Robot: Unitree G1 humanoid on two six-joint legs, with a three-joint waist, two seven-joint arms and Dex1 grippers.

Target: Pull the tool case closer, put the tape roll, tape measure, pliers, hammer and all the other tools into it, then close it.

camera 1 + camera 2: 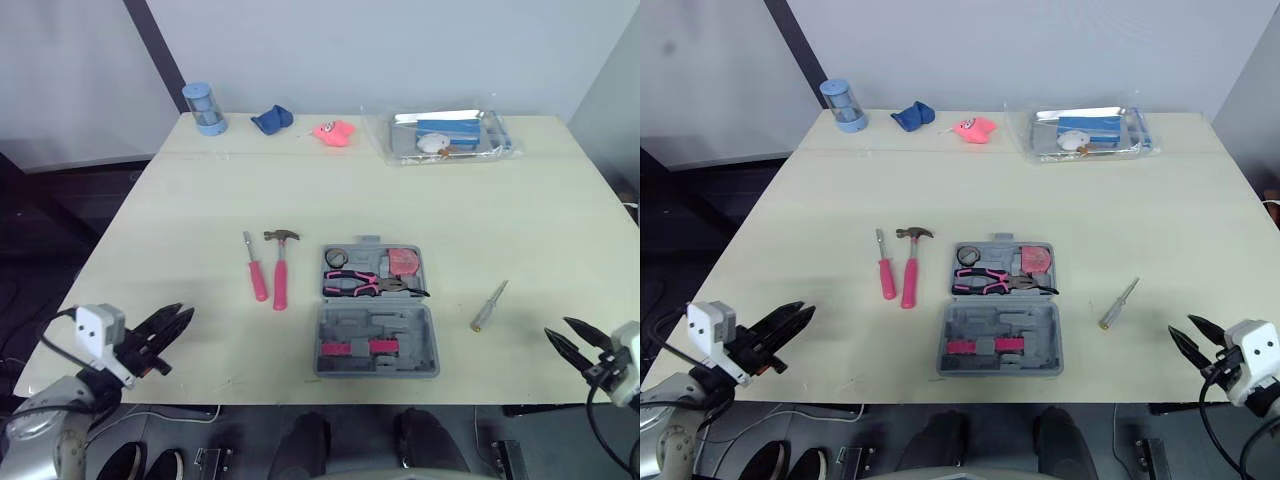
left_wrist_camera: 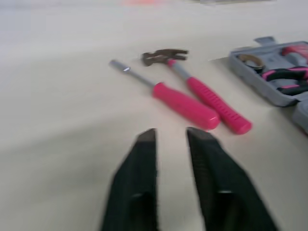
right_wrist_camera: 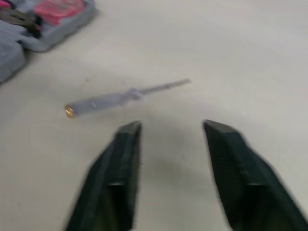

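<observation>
Loading step: left tool [image 2: 172,137], right tool [image 3: 172,128] gape empty; next, likely grasp pink-handled steel hammer [image 1: 281,272] for open grey case [image 1: 400,325].

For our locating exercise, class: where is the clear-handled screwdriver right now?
In the left eye view, the clear-handled screwdriver lies on the table on the robot's right, right of the open tool case and ahead of the right gripper.

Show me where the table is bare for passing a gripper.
Bare: the wide band between the tool case and the far-edge bag, plus both outer sides. Crowded: hammer and pink screwdriver left of the case, clear screwdriver right.
</observation>
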